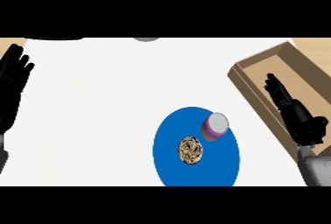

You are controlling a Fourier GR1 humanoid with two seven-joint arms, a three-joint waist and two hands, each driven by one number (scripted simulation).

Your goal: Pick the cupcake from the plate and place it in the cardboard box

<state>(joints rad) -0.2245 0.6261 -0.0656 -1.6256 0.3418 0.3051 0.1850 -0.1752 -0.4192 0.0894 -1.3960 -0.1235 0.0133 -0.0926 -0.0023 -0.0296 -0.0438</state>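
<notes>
The cupcake [215,126] sits on the blue plate [171,162], beside a cookie [191,150]. The right robot hand [292,114], fingers straight and empty, hovers over the cardboard box [258,63]. The left robot hand [13,83] rests open. Reaching back, it could knock the cupcake over or catch the cookie.

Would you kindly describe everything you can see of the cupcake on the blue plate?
The cupcake has a purple wrapper and a pale grey-white top. It sits on the blue plate near the upper right rim, tilted toward the upper right so its round top faces the camera. A brown patterned round item lies just below and left of it, apart from it. Neither hand touches it: the right hand hovers open over the cardboard box.
</notes>
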